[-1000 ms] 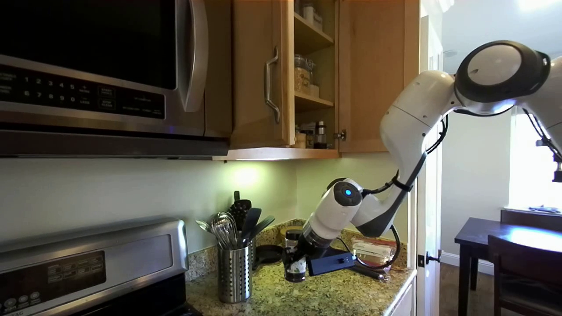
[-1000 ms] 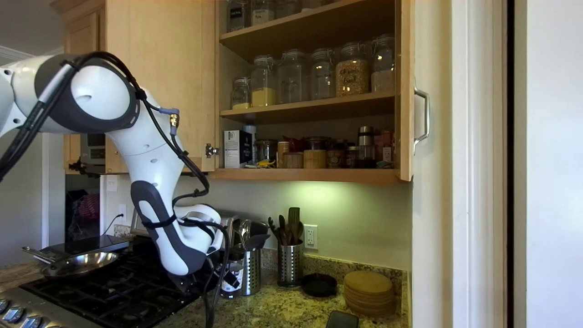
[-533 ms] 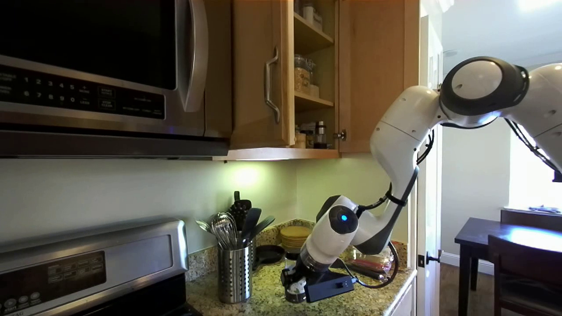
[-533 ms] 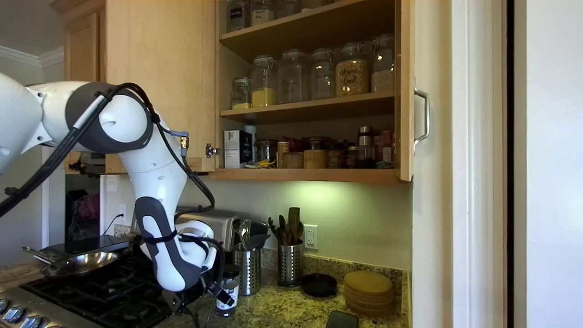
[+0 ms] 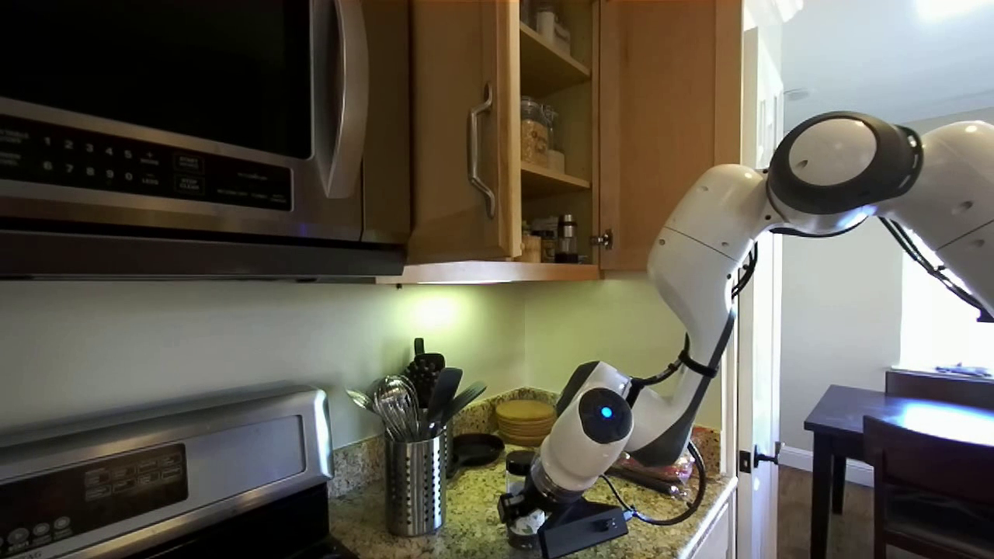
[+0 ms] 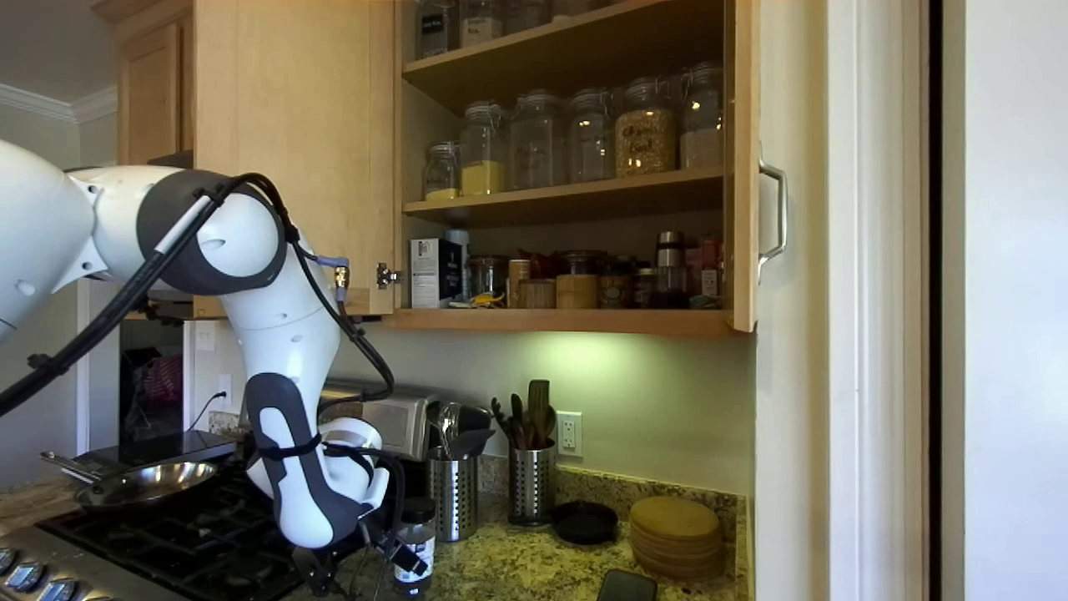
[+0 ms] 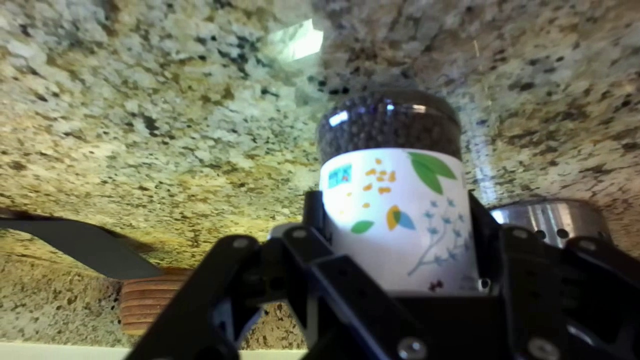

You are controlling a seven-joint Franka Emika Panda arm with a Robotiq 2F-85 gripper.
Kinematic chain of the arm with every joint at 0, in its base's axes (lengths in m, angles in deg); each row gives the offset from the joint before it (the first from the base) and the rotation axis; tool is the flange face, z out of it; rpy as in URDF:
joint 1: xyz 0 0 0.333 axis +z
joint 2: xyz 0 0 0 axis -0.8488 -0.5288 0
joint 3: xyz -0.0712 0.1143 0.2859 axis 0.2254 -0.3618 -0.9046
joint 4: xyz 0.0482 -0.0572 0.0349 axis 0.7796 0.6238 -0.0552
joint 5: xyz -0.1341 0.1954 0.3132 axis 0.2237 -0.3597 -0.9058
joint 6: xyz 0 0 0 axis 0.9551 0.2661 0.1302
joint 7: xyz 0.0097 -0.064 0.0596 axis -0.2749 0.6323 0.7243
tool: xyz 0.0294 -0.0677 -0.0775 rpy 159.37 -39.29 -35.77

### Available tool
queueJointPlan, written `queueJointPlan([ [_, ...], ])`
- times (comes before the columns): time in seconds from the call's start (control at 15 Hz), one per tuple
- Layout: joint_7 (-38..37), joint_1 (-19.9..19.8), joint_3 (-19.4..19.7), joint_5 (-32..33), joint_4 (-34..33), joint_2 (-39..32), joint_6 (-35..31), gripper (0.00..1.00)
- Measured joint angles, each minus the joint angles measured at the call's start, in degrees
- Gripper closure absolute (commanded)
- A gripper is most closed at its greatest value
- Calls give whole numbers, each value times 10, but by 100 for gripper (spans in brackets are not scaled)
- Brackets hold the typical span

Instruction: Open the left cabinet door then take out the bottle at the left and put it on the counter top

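Observation:
The left cabinet door [image 5: 443, 147] stands open in both exterior views; its inner face shows in an exterior view [image 6: 292, 125]. The bottle has a black cap, dark grains inside and a white label with leaves; it shows in both exterior views [image 5: 519, 463] [image 6: 417, 530] and large in the wrist view [image 7: 390, 210]. My gripper [image 7: 395, 220] is opening around the bottle, one finger on each side of its label. The bottle is nearly upright, down at the granite counter top [image 6: 501, 568]. I cannot tell whether its base touches the granite.
A steel utensil holder [image 5: 416, 485] stands beside the bottle, a second one [image 6: 531, 484] behind. A black skillet [image 6: 584, 522] and stacked round wooden boards [image 6: 676, 538] are near the corner. The stove [image 6: 200, 534] adjoins the counter. The right cabinet door [image 5: 668, 132] is open above.
My gripper has come down with the bottle to the counter level, and a little toward the counter's front. The descent has slowed over the last half second. The cabinet doors have not moved.

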Motion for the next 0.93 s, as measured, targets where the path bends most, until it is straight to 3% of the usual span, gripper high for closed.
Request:
queueJointPlan([
  [0.07,0,1,0,0,0,0,4,0],
  [0.67,2,-7,0,-6,31,64,-5,0],
  [0.93,101,-20,16,-104,78,128,-95,0],
])
